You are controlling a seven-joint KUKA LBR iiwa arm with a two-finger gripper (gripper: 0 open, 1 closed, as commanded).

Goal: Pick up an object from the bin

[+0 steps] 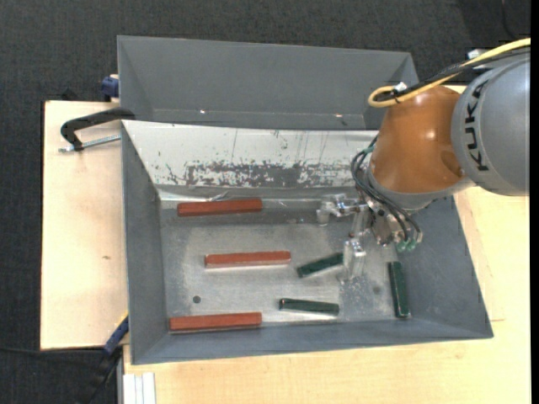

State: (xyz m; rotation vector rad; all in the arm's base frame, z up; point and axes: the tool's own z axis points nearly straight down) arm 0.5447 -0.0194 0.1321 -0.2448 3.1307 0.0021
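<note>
the bin (139, 251) holds six loose bars lying well apart on its floor. the arm (497, 133) comes in from 3 o'clock, and its orange cover (417, 141) hangs over the floor's 2 o'clock corner and hides part of the wrist. the gripper (355, 261) sits low at about 3 o'clock of the floor; whether it is wide or narrow cannot be told from here. three red bars lie flat: the top red bar (221, 208) at 11 o'clock by the back wall, the mid red bar (248, 260) near the middle, the low red bar (216, 321) at 7 o'clock against the front wall. the smaller things are green. the tilted green bar (320, 266) is just beside the gripper, at its 9 o'clock, and is the likely pick, though touch cannot be made out. the low green bar (308, 307) lies at its 7 o'clock, the right green bar (397, 289) at its 4 o'clock. the risks, as i judge them: closing on the tilted bar's end rather than its middle could make it swing or slip out on the lift; a thin flat bar may be pushed aside rather than caught; pressing too low could scrape the floor.
</note>
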